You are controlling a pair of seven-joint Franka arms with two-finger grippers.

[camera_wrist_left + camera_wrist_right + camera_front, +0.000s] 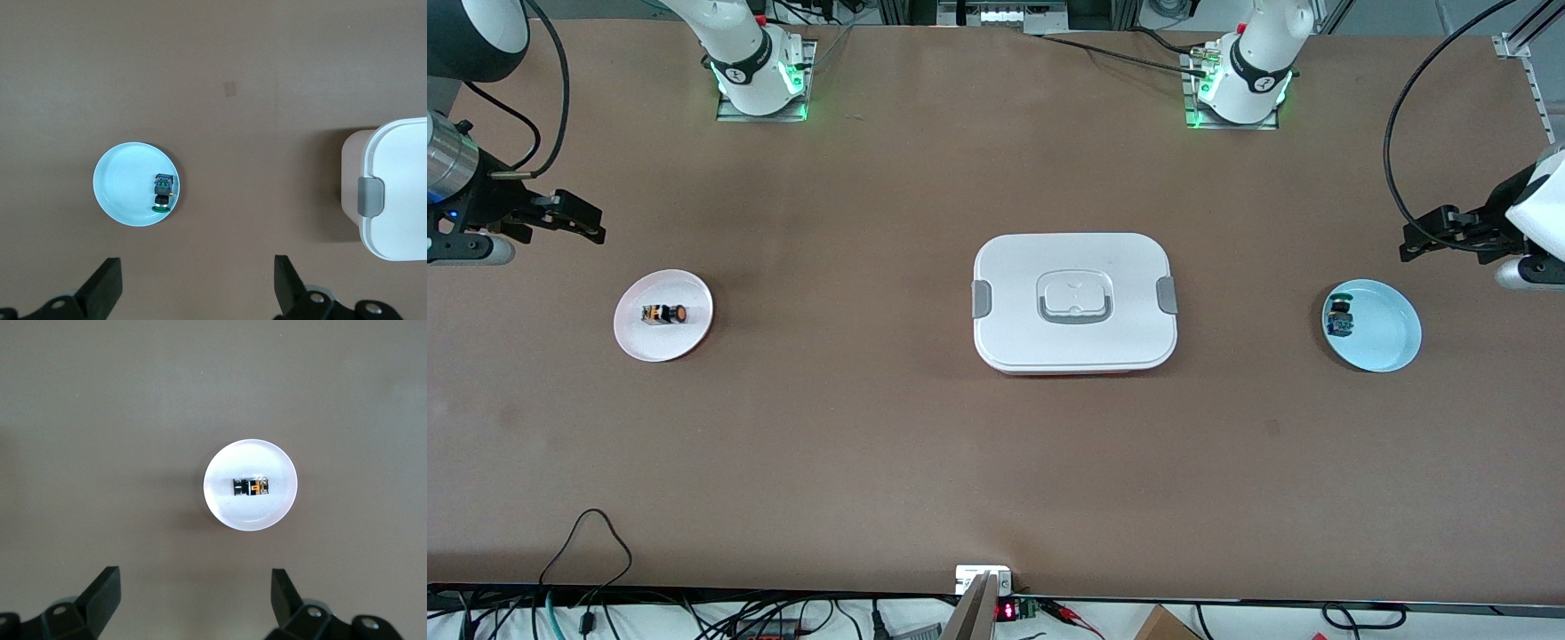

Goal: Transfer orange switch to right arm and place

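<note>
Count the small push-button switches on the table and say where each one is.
2. The orange switch lies on the pink plate toward the right arm's end; the green-capped switch lies in the blue plate toward the left arm's end. The closed white container could hide more.

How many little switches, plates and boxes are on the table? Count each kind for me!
Switches: 2, the orange switch and the green-capped switch.
Plates: 2, the pink plate under the orange one and the light blue plate under the green one.
Boxes: 1, the white lidded box in the middle.
Total: 5
</note>
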